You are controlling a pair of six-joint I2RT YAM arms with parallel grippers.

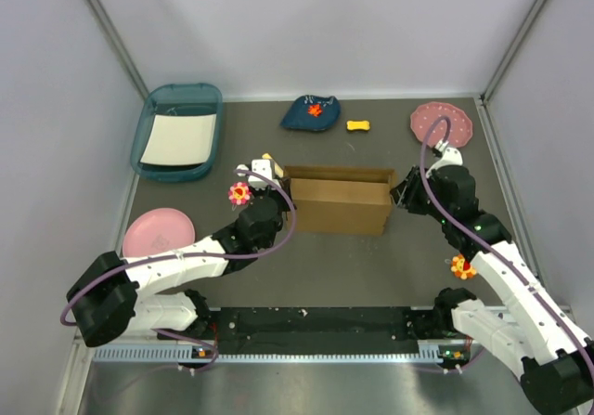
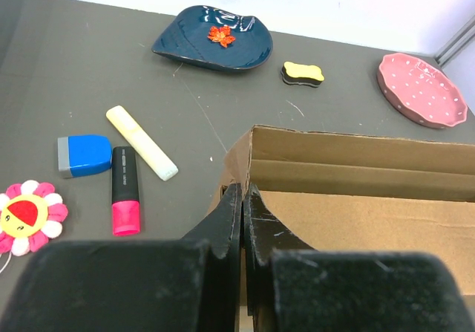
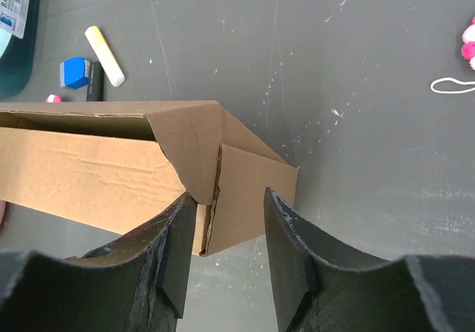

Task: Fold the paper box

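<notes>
I have the paper box point(image 1: 339, 201) sitting about mid-worktop, long side running left to right, its walls partly raised and the top open. My left fingers point(image 2: 230, 220) are pressed together right at the box's left end, against the corner flap. I cannot tell whether any cardboard is caught between them. My right fingers point(image 3: 289, 250) are spread at the box's right end. The folded end flap sticks out towards the gap between them, and the finger on the left of the wrist view is just at its edge.

Just left of the box lie a yellow stick point(image 2: 141, 142), a blue eraser point(image 2: 85, 155), a pink marker point(image 2: 124, 200) and a flower toy point(image 2: 26, 217). Along the far edge I see a teal tray point(image 1: 153, 118) in the left corner, a dark blue dish point(image 1: 311, 113), a small yellow bone-shaped piece point(image 1: 359, 125) and a dotted pink plate point(image 1: 443, 123). Another pink plate point(image 1: 158, 232) sits by the left edge.
</notes>
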